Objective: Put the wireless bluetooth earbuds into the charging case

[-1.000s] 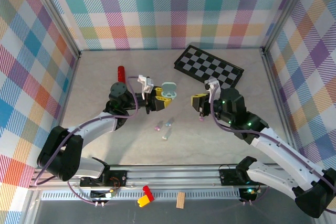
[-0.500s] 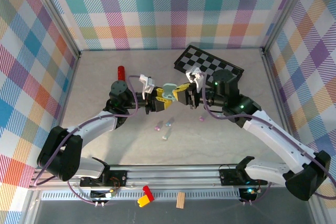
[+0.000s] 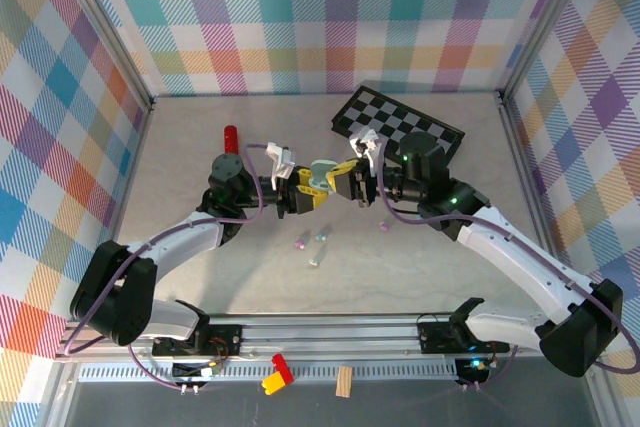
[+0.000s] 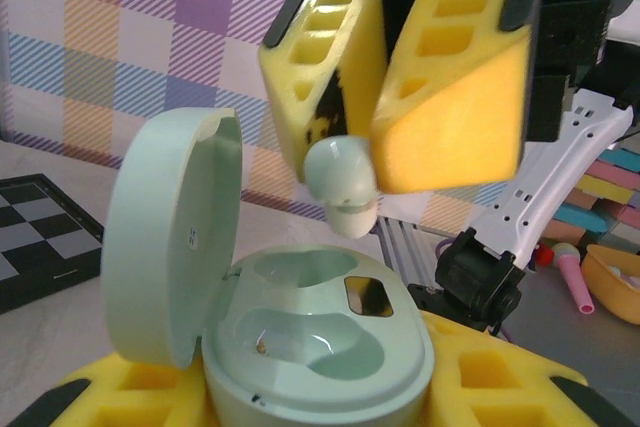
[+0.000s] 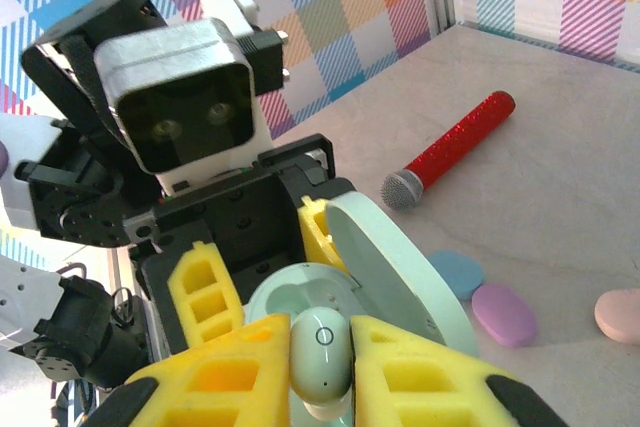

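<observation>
Left gripper (image 3: pixel 297 193) clamped on mint charging case (image 4: pixel 320 352), held above table mid-workspace. Case lid (image 4: pixel 165 237) swung open, standing upright at one side; both wells exposed. Right gripper (image 3: pixel 347 183) closed on mint earbud (image 4: pixel 342 183), pinched between yellow pads (image 4: pixel 450 117), hanging just above case wells, small gap between. Loose earbuds (image 3: pixel 298 244) lie on table below the two grippers. Red toy microphone (image 5: pixel 450 145) near blue case (image 5: pixel 455 272) and purple case (image 5: pixel 505 312).
</observation>
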Controlling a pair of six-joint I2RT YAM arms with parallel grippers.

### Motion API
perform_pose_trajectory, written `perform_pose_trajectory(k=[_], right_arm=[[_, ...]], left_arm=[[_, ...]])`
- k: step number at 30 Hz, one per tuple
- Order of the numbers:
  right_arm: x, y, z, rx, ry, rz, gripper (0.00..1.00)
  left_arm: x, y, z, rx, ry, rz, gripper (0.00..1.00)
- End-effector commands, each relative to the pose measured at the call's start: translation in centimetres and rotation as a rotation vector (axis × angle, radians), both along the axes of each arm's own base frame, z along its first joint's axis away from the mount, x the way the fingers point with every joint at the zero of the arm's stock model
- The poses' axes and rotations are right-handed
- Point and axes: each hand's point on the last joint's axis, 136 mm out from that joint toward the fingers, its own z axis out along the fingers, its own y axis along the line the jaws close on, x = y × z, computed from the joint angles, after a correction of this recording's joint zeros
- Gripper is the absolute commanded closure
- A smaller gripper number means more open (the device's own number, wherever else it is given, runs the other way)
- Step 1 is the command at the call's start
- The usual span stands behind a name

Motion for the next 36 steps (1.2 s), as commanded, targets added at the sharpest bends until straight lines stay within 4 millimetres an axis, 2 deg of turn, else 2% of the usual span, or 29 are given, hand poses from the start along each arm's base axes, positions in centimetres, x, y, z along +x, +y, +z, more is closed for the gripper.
perform_pose_trajectory(k=[1, 11, 16, 18, 22, 25, 27, 30, 33, 36], right_arm=[[0.2, 0.3, -0.7, -0.003, -0.001, -0.001, 0.82], [0.7, 0.3, -2.1, -0.017, 0.025, -0.026, 0.80], [0.5, 0.0, -0.6, 0.017, 0.018, -0.041, 0.66], [0.3, -0.4, 0.2, 0.034, 0.003, -0.051, 0.56], [-0.3, -2.0, 1.3, 0.061, -0.027, -0.101, 0.39], [-1.0, -3.4, 1.2, 0.082, -0.028, -0.148, 0.32], [-1.2, -4.3, 0.4, 0.088, 0.005, -0.194, 0.31], [-0.9, -5.6, -2.0, 0.101, 0.119, -0.293, 0.31], [-0.7, -6.3, -6.1, 0.101, 0.281, -0.383, 0.32], [-0.8, -5.9, -10.4, 0.089, 0.449, -0.411, 0.32]], left_arm=[[-0.9, 0.1, 2.2, -0.030, -0.086, -0.019, 0.65], [-0.8, 0.2, 2.2, -0.029, -0.095, -0.003, 0.65], [-0.6, 0.2, 2.1, -0.027, -0.098, 0.007, 0.65], [-0.5, 0.2, 2.0, -0.024, -0.097, 0.016, 0.65], [0.1, 0.4, 1.9, -0.016, -0.106, 0.062, 0.66], [1.1, 1.0, 1.4, -0.004, -0.110, 0.127, 0.68], [2.0, 1.7, 1.4, -0.007, -0.109, 0.175, 0.68], [2.8, 2.6, 2.0, -0.020, -0.130, 0.235, 0.68], [3.2, 3.1, 2.5, -0.027, -0.155, 0.277, 0.68], [3.6, 3.6, 3.1, -0.038, -0.170, 0.312, 0.68]])
